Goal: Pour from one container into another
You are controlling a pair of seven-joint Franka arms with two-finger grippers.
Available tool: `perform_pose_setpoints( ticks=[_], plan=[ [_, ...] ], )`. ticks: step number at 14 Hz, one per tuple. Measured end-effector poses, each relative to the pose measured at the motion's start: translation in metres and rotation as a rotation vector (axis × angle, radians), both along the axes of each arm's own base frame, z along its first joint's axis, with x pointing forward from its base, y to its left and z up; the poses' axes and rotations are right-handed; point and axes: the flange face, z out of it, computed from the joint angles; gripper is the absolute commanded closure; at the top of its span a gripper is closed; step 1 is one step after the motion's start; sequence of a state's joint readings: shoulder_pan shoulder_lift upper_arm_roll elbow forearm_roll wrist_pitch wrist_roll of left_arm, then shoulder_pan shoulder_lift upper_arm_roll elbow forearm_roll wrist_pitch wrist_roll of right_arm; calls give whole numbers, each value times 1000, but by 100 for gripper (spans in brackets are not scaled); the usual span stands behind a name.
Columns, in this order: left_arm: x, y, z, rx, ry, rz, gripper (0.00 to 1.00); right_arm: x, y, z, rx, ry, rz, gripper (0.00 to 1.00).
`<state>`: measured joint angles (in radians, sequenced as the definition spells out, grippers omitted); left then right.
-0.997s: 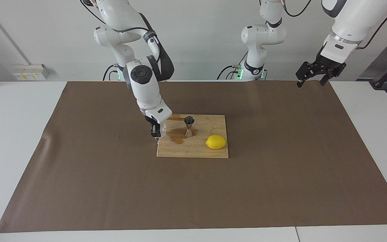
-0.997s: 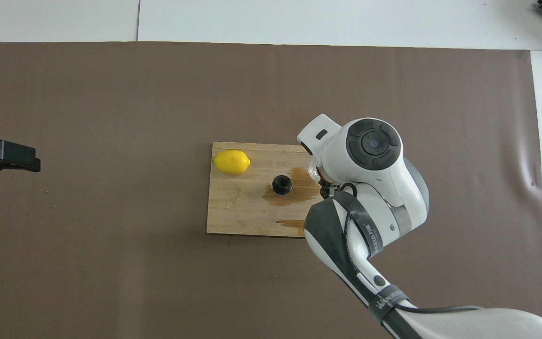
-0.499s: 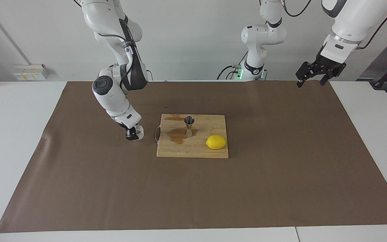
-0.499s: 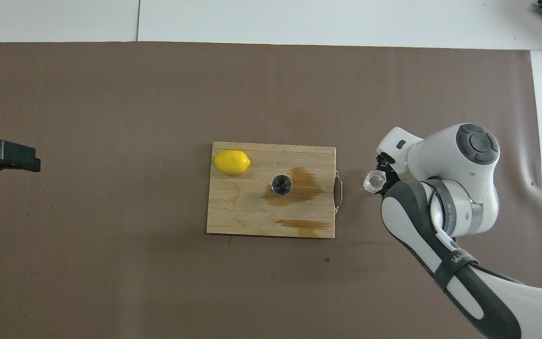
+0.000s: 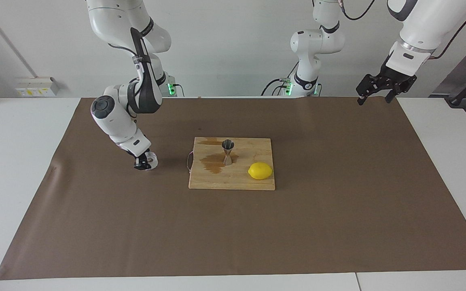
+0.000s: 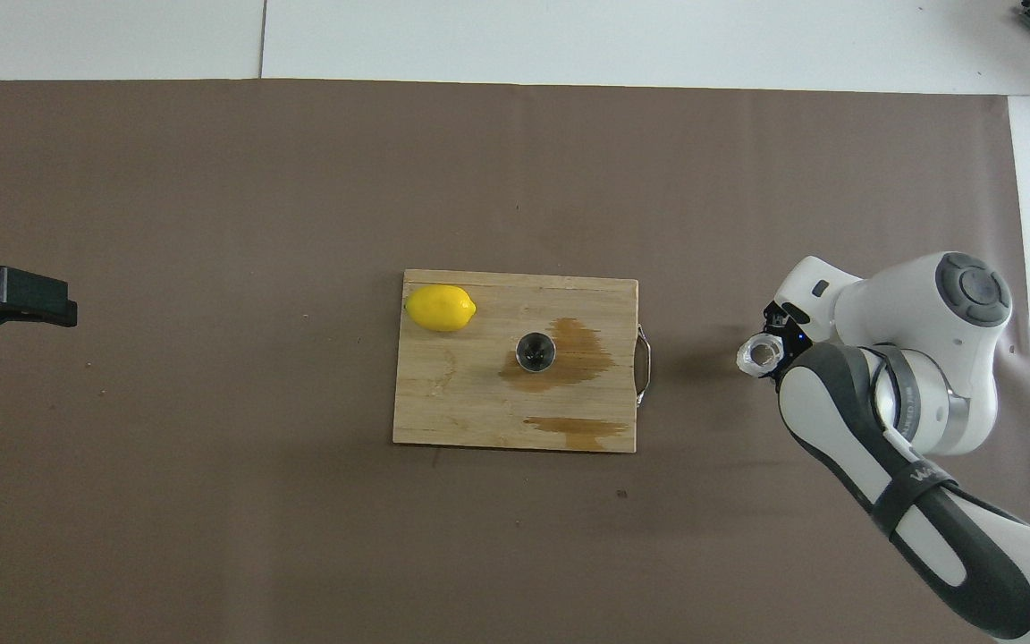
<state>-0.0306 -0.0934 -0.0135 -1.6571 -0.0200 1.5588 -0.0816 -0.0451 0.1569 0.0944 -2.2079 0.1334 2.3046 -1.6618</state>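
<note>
The small crinkled translucent cup (image 5: 151, 161) (image 6: 759, 355) is upright in my right gripper (image 5: 144, 163) (image 6: 774, 351), which is shut on it low over the brown mat, off the handle end of the cutting board, toward the right arm's end of the table. Whether the cup rests on the mat I cannot tell. The steel hourglass jigger (image 5: 227, 151) (image 6: 536, 351) stands upright on the wooden board (image 5: 233, 182) (image 6: 443, 411), apart from the cup. My left gripper (image 5: 382, 92) (image 6: 10, 300) waits open in the air over the mat's edge at the left arm's end.
A yellow lemon (image 5: 260, 171) (image 6: 440, 308) lies on the board, at the left arm's end of it. Brown wet patches (image 5: 213, 163) (image 6: 579, 344) spread around the jigger and along the board's edge nearest the robots. A brown mat (image 5: 338, 210) covers the table.
My right gripper has carried the cup from the board's handle end out over the mat, toward the right arm's end of the table. The left arm has stayed still.
</note>
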Motion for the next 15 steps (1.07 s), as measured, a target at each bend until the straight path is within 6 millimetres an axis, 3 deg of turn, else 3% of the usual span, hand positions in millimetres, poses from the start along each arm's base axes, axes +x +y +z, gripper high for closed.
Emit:
perform_pose_setpoints(
  ticks=[3,6,8,11,13,15],
  plan=[
    [0,0,0,0,0,0,0,0,2,4,1,-7,4,0],
    [0,0,0,0,0,0,0,-3,4,31,-2,-12,-61,0],
    [0,0,0,0,0,0,0,-6,6,67,-5,-7,-154,0],
    [0,-2,0,0,0,-12,0,-9,10,143,-83,-10,-326,0],
    [0,-6,0,1,0,-26,0,1,11,188,-105,-78,-422,0],
    [0,-8,0,1,0,-34,0,13,7,216,-96,-122,-535,0]
  ],
)
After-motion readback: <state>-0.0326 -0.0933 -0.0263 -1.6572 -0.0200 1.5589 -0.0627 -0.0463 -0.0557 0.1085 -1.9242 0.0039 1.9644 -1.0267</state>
